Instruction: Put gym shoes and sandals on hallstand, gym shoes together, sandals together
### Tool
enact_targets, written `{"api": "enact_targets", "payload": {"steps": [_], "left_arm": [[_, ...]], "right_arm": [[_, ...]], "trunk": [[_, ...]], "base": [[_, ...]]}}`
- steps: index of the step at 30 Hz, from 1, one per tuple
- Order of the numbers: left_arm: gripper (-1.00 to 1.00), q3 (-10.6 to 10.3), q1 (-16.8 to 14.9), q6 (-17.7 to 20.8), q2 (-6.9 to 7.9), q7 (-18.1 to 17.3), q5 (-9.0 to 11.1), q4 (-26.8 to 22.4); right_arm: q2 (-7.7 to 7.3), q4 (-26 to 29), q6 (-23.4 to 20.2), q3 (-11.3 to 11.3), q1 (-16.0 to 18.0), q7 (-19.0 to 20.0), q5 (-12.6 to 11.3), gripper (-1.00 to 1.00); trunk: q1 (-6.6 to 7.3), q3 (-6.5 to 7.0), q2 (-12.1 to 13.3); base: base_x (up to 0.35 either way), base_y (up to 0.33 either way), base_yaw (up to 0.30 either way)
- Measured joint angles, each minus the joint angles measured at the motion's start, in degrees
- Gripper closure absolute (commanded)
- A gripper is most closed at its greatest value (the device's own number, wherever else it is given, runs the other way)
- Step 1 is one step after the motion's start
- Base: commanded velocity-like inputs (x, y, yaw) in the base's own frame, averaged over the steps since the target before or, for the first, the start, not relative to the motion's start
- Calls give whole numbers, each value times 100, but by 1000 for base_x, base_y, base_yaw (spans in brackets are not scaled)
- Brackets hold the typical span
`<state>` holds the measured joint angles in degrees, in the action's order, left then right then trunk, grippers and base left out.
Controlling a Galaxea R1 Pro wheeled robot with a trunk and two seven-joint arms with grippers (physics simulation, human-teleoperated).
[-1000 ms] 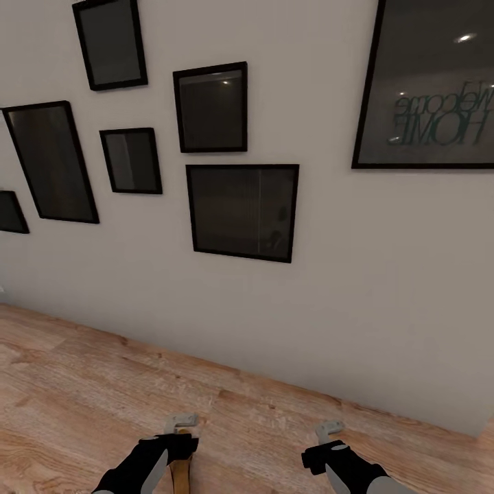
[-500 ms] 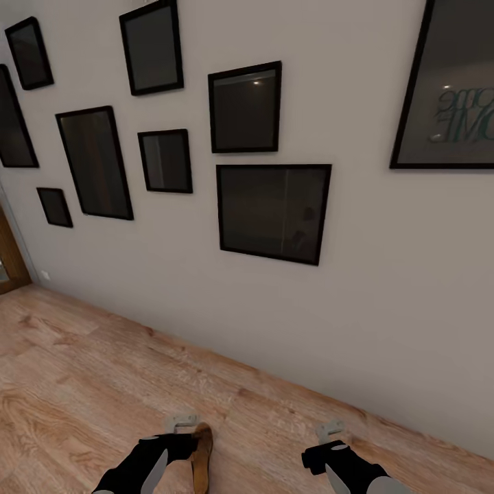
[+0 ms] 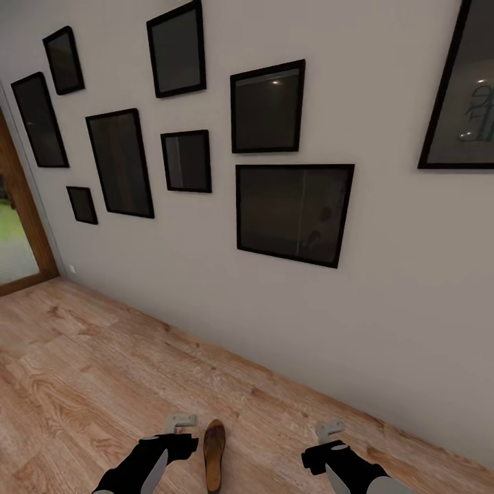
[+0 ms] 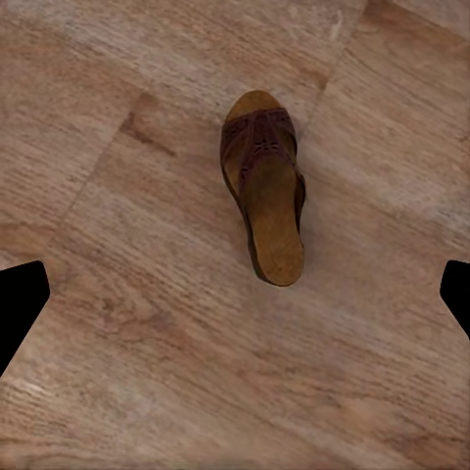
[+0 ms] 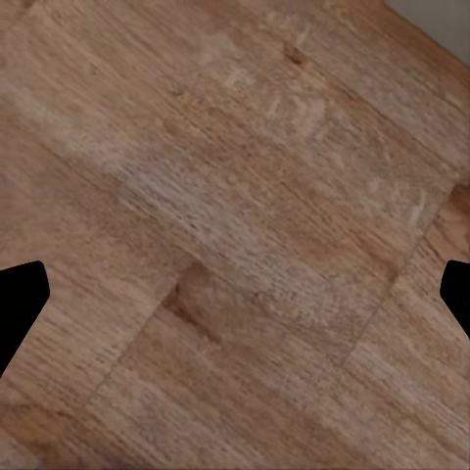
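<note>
Now one sandal [image 3: 214, 454] lies low-centre on the corridor floor [image 3: 82, 370] — left end effector [image 4: 235, 294] and right end effector [image 5: 235, 294] both spread wide, empty — ready.

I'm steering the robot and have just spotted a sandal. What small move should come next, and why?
Probably lower the left hand toward the sandal: it lies flat on the floor, ahead of the open fingers, which hold nothing, so that arm looks best placed to grasp it.

Even soft light, sharp renders
</note>
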<state>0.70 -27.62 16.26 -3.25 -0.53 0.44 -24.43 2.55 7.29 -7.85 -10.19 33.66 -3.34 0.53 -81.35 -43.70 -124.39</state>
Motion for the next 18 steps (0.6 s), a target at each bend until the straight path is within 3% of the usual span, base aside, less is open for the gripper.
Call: {"api": "enact_targets", "payload": {"steps": [18], "left_arm": [[-100, 0, 2, -24, 0, 0, 0, 0]], "right_arm": [[0, 0, -1, 0, 0, 0, 0, -100]], "trunk": [[0, 0, 0]], "base": [[69, -67, 5]]}}
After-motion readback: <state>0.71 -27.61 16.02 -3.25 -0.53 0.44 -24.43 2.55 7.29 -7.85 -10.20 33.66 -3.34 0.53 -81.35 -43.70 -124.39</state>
